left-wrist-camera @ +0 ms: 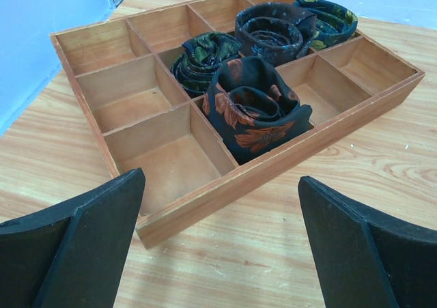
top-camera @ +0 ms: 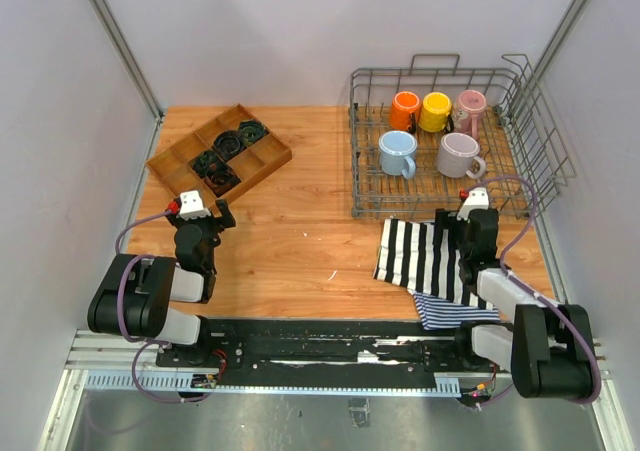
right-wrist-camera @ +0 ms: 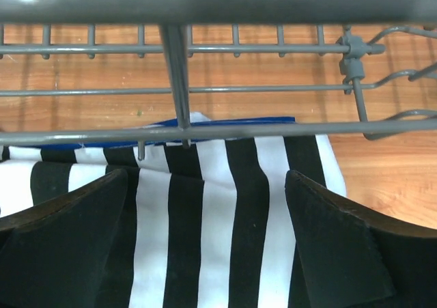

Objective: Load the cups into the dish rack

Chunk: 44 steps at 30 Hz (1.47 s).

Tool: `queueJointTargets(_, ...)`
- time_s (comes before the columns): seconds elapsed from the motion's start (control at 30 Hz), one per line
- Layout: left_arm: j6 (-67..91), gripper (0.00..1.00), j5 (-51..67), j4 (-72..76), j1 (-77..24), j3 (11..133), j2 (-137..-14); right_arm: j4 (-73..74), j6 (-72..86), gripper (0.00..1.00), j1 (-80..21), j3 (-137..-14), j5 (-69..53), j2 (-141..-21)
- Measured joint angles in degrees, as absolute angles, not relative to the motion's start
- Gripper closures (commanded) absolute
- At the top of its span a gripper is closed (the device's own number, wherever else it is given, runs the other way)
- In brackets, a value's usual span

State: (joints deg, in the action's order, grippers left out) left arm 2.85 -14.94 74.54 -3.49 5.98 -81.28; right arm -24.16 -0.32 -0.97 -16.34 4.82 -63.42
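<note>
The grey wire rack [top-camera: 354, 161] is sitting at the far right in the overhead view, its tall sides rising around all five cups. Orange [top-camera: 405, 109], yellow [top-camera: 435, 111] and pink [top-camera: 470, 105] are lining its back row, left to right. Blue [top-camera: 397, 153] and grey [top-camera: 458, 154] are sitting just in front, apart from each other.

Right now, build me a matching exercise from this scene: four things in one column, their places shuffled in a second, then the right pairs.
Things
1. orange cup
2. light blue cup
3. striped cloth
4. wooden tray

Places
A. on the table below the right gripper, just in front of the dish rack
B. back row of the dish rack, leftmost
C. far left of the table, holding rolled dark fabrics
D. front row of the dish rack, left of the grey cup

Pairs: 1-B, 2-D, 3-A, 4-C
</note>
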Motion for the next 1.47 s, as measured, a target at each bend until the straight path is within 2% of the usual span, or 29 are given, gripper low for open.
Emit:
queueJointTargets(0.6,2.9,0.0,-15.0,74.6,-3.5,6.0,-81.3,-49.9,-3.1,0.02,-0.2,-12.5,0.1,-78.2)
queueJointTargets(1.47,2.9,0.0,-15.0,74.5,-3.5,6.0,-81.3,-50.5,-4.1,0.02,-0.2,-12.6,0.0,-78.6)
